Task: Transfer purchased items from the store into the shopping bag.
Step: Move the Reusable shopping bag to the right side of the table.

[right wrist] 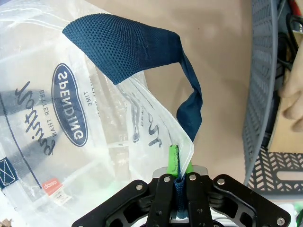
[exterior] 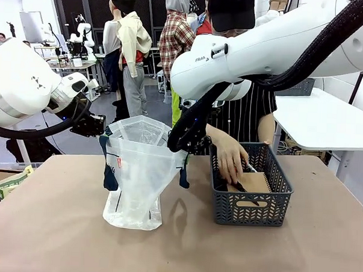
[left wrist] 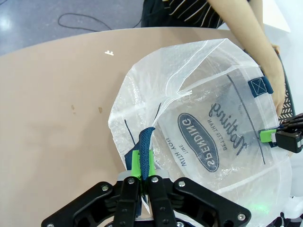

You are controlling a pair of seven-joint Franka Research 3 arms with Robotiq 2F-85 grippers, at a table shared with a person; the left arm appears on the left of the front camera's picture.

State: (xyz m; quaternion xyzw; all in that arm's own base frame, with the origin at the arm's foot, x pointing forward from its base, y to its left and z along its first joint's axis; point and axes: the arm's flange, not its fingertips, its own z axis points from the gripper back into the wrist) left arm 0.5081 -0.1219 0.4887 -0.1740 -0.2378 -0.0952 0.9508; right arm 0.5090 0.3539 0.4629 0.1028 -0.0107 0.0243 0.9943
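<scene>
The shopping bag (exterior: 138, 170) stands on the table left of centre, translucent white with navy handles, its mouth held open. My left gripper (exterior: 100, 125) is shut on its left rim; in the left wrist view the left gripper (left wrist: 143, 161) pinches the rim at a navy strap. My right gripper (exterior: 181, 145) is shut on the right rim, and the right gripper (right wrist: 179, 163) clamps the strap end there. The store (exterior: 251, 202), a dark grey mesh basket, sits to the right of the bag. A person's hand (exterior: 231, 162) reaches into it over a tan flat package (exterior: 255, 182).
The brown table (exterior: 57, 227) has free room in front and to the left of the bag. A clear bin with a yellow-green packet (exterior: 11, 181) sits at the left edge. A white table (exterior: 327, 118) stands at the back right.
</scene>
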